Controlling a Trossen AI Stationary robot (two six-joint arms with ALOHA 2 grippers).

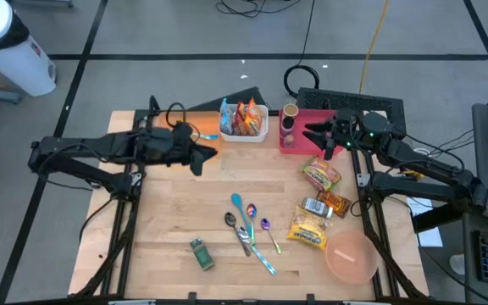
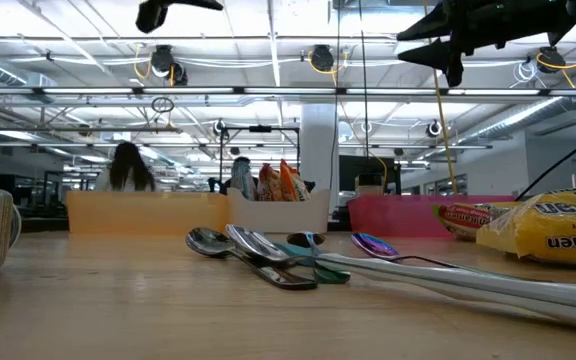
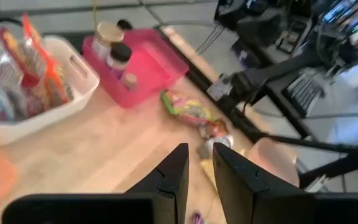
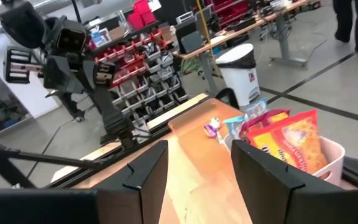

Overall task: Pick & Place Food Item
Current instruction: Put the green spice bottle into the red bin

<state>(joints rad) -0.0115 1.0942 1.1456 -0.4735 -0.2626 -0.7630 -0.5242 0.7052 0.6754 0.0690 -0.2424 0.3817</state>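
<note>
Several food packets lie flat on the table's right half: a yellow ramen packet [image 1: 309,229], a green-and-red packet [image 1: 321,174] and two small packets [image 1: 324,204]. A white basket [image 1: 244,123] at the far edge holds more snack packets. My left gripper [image 1: 213,153] hangs high above the table's far middle, left of the basket. In its wrist view my left gripper [image 3: 201,158] is open by a narrow gap with nothing in it. My right gripper [image 1: 309,135] hovers over the pink tray [image 1: 307,140]; my right gripper [image 4: 197,158] is open and empty.
The pink tray holds small jars [image 1: 289,119]. Several spoons [image 1: 246,229] lie mid-table, a green object [image 1: 202,253] near the front, and a pink bowl [image 1: 350,258] at the front right. An orange container [image 2: 148,212] stands at the far edge, under my left arm.
</note>
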